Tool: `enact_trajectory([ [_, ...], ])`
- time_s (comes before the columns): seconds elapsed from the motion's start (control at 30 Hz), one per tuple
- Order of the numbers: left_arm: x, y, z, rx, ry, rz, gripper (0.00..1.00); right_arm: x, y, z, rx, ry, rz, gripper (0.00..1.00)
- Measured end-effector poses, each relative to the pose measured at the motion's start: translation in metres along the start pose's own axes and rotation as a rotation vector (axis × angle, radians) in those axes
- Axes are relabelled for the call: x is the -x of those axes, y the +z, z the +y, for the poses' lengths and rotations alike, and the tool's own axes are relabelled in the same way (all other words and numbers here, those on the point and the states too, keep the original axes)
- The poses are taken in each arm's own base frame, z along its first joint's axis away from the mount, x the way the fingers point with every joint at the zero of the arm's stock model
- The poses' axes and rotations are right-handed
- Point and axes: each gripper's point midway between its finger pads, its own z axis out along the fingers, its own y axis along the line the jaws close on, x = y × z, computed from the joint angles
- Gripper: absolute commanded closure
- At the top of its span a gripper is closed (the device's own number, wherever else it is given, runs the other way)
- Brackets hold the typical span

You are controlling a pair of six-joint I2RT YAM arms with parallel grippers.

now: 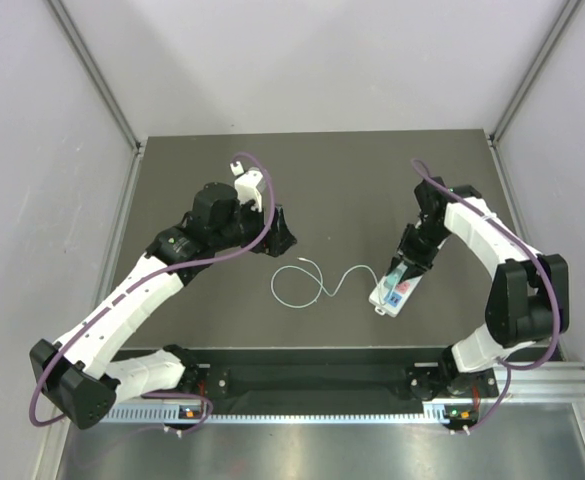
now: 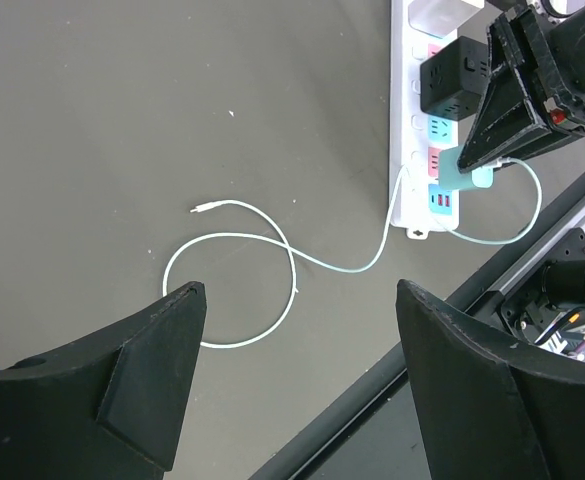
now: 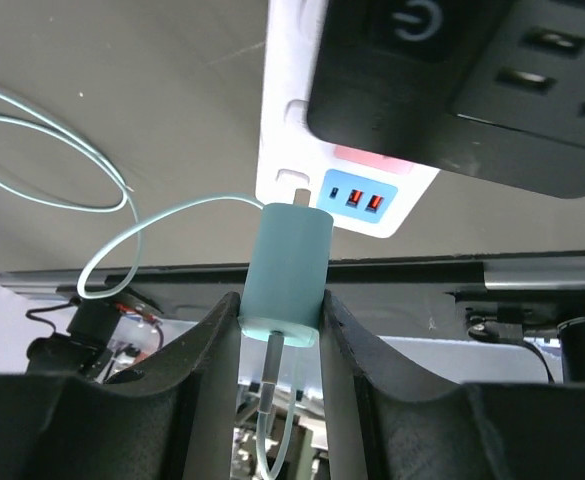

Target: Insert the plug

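**Right wrist: plug in grip at the power strip**

Right wrist view: right gripper (image 3: 280, 302) has its two fingers closed partway on the pale teal plug (image 3: 287, 265), one on each side of its rear end. The plug's front end is held above the white power strip (image 3: 284, 100) near the strip's end, just beside the blue USB panel (image 3: 357, 195). The prongs are not seated. A black adapter (image 3: 452, 70) occupies a socket further along the strip.

Left wrist view: the plug (image 2: 464, 172) sits over the strip (image 2: 405, 150) under the right gripper. Its thin white cable (image 2: 344, 268) runs off across the dark table (image 2: 122, 120) in a loose loop, the free end lying flat.

Left gripper (image 2: 300, 290) hangs above the table with its fingers spread wide and nothing between them, well apart from the strip.
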Motion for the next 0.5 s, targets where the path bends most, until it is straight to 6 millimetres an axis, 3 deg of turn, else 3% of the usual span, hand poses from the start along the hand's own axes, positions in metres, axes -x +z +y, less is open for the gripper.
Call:
enact_trajectory([
  [0.5, 0.0, -0.001, 0.0, 0.0, 0.001, -0.003, 0.19, 0.025, -0.01, -0.026, 0.017, 0.142, -0.02, 1.0],
])
